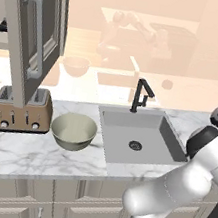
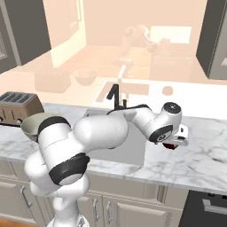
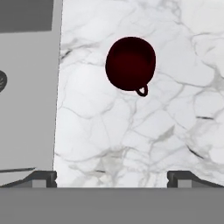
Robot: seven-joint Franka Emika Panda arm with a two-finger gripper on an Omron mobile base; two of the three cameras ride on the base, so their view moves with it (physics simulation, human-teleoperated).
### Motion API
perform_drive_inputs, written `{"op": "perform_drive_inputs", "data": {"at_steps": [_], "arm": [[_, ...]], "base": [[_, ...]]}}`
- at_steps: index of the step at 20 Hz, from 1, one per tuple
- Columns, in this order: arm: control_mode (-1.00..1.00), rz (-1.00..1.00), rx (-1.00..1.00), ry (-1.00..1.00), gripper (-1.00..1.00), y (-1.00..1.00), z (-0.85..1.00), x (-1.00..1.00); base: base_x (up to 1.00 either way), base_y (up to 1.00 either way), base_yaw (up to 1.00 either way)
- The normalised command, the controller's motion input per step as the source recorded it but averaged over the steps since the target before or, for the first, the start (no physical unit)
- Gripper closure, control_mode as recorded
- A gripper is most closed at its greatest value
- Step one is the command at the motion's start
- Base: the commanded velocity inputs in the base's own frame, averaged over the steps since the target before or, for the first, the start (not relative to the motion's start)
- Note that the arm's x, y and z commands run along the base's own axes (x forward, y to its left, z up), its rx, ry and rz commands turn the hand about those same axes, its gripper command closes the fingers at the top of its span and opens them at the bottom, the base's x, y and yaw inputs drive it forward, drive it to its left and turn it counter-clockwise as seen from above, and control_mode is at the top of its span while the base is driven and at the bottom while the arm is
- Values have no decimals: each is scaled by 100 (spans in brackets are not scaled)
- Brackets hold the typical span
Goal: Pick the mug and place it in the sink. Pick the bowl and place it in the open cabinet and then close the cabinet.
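Honestly, the trick for this grab is centring first: the two-finger gripper (image 3: pixel 112 177) hangs above the white marble countertop (image 3: pixel 131 131) with its dark fingertips (image 3: pixel 43 177) spread wide apart, holding nothing, and the small dark red round mug (image 3: pixel 130 64) isn't between them yet. In the hand view it sits ahead of the tips and a bit toward the right-hand one, upright, with its little loop handle poking back toward the hand. I'd slide forward until the cup body is between the tips, then drop straight down and pinch across the walls, staying clear of that handle. The rectangular grey recessed sink (image 3: pixel 26 109) is right beside it, so the carry looks short.
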Motion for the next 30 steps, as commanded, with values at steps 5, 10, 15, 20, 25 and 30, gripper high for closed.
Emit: {"op": "perform_drive_inputs", "data": {"at_steps": [5,10,15,20,25,30], "arm": [[-100,0,0,2,-100,-1,-18,3],[-100,3,0,-4,-100,-5,-8,14],[-100,5,0,-2,-100,-9,-3,25],[-100,4,0,0,-100,-15,-6,20],[-100,5,0,0,-100,-22,-9,19],[-100,4,0,0,-100,-17,-5,16]], "base": [[0,0,0],[0,0,0],[0,0,0],[0,0,0],[0,0,0],[0,0,0]]}}
